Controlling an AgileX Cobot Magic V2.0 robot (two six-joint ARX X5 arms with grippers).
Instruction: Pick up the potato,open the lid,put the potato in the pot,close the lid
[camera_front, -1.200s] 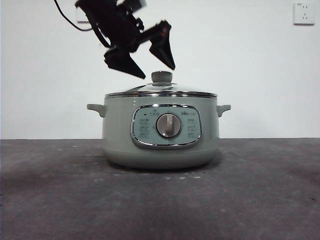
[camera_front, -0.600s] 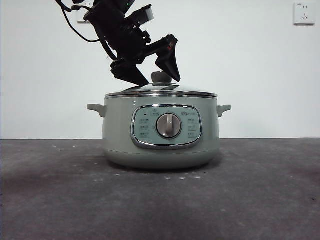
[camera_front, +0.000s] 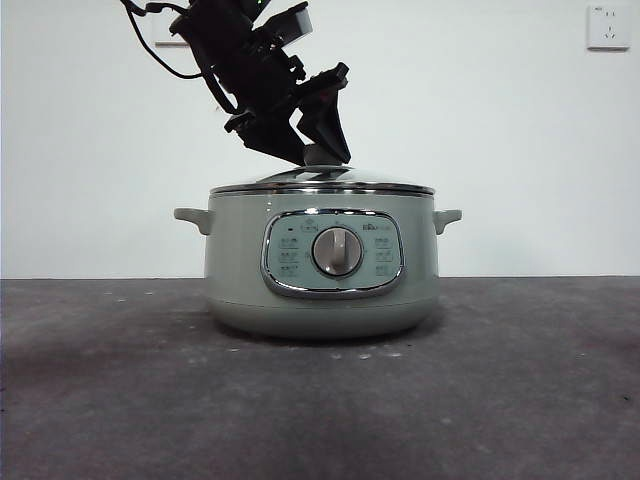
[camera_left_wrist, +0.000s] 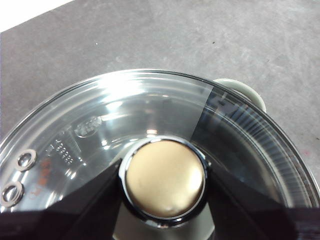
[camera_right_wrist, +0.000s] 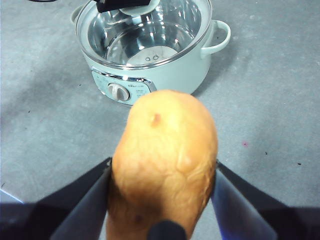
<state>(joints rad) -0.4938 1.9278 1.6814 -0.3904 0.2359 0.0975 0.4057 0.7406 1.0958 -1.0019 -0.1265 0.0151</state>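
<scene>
Lighting: bright, even, from overhead. You'll find white glare streaks on the lid (camera_left_wrist: 150, 107) glass and soft, faint shadow on the table (camera_front: 120, 380) beneath the pot (camera_front: 322, 270). The potato (camera_right_wrist: 165, 160) sits slightly soft; front view sharp.

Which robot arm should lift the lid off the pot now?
The left one, probably. The left gripper already sits around the lid's knob, on the pot. The right gripper is busy holding the potato away from it.
</scene>
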